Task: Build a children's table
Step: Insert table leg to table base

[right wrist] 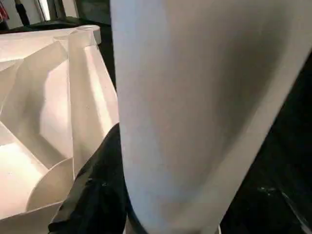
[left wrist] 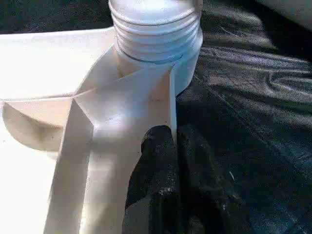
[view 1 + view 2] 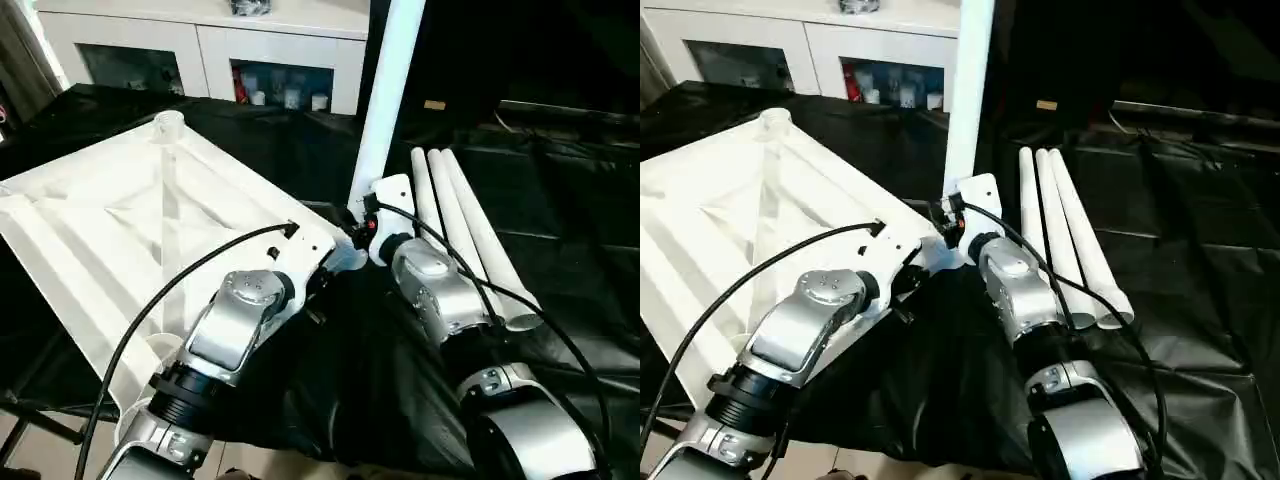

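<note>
My right gripper [image 1: 122, 214] holds one white leg [image 3: 385, 95] upright at the tabletop's [image 3: 110, 230] right corner, about twelve o'clock from my arms; the wrist camera shows a black finger [image 1: 95, 190] pressed against the tube. My left gripper [image 2: 170, 161] is pinched closed, its tips touching a rib beside the threaded corner socket [image 2: 156, 34], detail the head view lacks. Three spare legs [image 3: 465, 230] lie at two o'clock. No readable writing.

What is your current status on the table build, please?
Right gripper grips upright leg at tabletop corner socket. Left gripper shut, against rib. Three legs waiting. Nothing blocking.
</note>
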You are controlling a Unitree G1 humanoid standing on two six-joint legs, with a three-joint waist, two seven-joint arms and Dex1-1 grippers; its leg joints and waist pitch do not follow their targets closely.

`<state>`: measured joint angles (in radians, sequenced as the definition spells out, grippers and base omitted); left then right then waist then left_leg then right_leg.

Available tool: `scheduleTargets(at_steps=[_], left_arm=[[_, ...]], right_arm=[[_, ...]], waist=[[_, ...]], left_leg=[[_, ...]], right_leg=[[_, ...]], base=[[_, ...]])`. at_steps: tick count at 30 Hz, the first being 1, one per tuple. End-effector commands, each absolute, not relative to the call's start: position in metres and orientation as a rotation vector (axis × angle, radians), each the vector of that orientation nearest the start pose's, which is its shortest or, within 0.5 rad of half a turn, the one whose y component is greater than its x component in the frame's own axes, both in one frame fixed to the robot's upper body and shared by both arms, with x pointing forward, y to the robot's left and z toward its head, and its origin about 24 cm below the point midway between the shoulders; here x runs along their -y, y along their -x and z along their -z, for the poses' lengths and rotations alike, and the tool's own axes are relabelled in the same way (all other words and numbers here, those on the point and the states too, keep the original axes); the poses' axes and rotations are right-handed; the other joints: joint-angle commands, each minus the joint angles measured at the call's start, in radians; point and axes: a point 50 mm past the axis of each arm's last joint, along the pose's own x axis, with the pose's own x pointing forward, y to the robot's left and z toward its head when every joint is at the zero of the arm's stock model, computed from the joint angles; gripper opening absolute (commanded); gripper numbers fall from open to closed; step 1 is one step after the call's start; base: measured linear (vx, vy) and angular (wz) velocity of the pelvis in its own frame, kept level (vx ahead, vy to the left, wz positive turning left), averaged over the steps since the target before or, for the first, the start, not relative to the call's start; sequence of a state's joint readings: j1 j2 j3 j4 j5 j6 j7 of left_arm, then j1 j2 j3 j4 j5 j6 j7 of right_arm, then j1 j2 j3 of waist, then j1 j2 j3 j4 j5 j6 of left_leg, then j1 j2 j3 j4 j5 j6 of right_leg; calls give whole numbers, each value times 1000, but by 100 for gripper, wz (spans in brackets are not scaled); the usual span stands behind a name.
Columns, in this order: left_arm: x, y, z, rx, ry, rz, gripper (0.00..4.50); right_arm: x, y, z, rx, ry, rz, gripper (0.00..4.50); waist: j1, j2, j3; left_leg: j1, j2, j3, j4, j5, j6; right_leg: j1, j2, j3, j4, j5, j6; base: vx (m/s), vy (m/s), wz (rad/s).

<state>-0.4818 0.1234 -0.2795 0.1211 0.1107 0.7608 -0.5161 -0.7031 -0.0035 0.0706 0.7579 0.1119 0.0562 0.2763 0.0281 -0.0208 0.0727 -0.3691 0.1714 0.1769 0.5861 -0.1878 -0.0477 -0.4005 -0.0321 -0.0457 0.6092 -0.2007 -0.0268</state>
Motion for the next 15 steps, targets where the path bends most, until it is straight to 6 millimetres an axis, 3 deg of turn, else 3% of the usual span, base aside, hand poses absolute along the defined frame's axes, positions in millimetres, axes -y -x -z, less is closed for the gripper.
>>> scheduleTargets(at_steps=[1,7,8,11,14,15], left_arm=[[-63,-310,-89,-390,-326,753,0],[-66,-312,-89,-376,-337,749,0],[-67,-312,-89,-369,-341,753,0],[-67,-312,-89,-364,-343,766,0],[-70,-311,-88,-364,-339,805,0],[-70,-311,-88,-362,-340,809,0]], right_arm=[[77,-341,-11,-413,15,-466,189],[77,-342,-14,-389,-26,-458,189],[77,-343,-16,-384,-44,-459,245],[77,-344,-18,-372,-54,-465,262],[78,-347,-23,-347,-56,-468,301],[78,-347,-23,-344,-57,-467,307]], waist=[[1,5,-34],[-1,5,-33],[0,6,-34],[0,7,-35],[6,16,-39],[5,15,-39]], left_leg=[[8,62,-33,-85,-323,6],[11,62,-35,-87,-346,0],[11,63,-35,-87,-345,0],[12,63,-34,-87,-344,-1],[7,64,-30,-86,-291,3],[6,64,-29,-86,-282,5]], right_leg=[[25,-113,60,-108,-430,-130],[19,-113,61,-113,-456,-115],[19,-112,62,-112,-449,-116],[18,-112,62,-112,-435,-122],[26,-109,63,-100,-316,-160],[28,-109,63,-99,-297,-165]], base=[[0,0,0],[0,0,0],[0,0,0],[0,0,0],[0,0,0],[0,0,0]])
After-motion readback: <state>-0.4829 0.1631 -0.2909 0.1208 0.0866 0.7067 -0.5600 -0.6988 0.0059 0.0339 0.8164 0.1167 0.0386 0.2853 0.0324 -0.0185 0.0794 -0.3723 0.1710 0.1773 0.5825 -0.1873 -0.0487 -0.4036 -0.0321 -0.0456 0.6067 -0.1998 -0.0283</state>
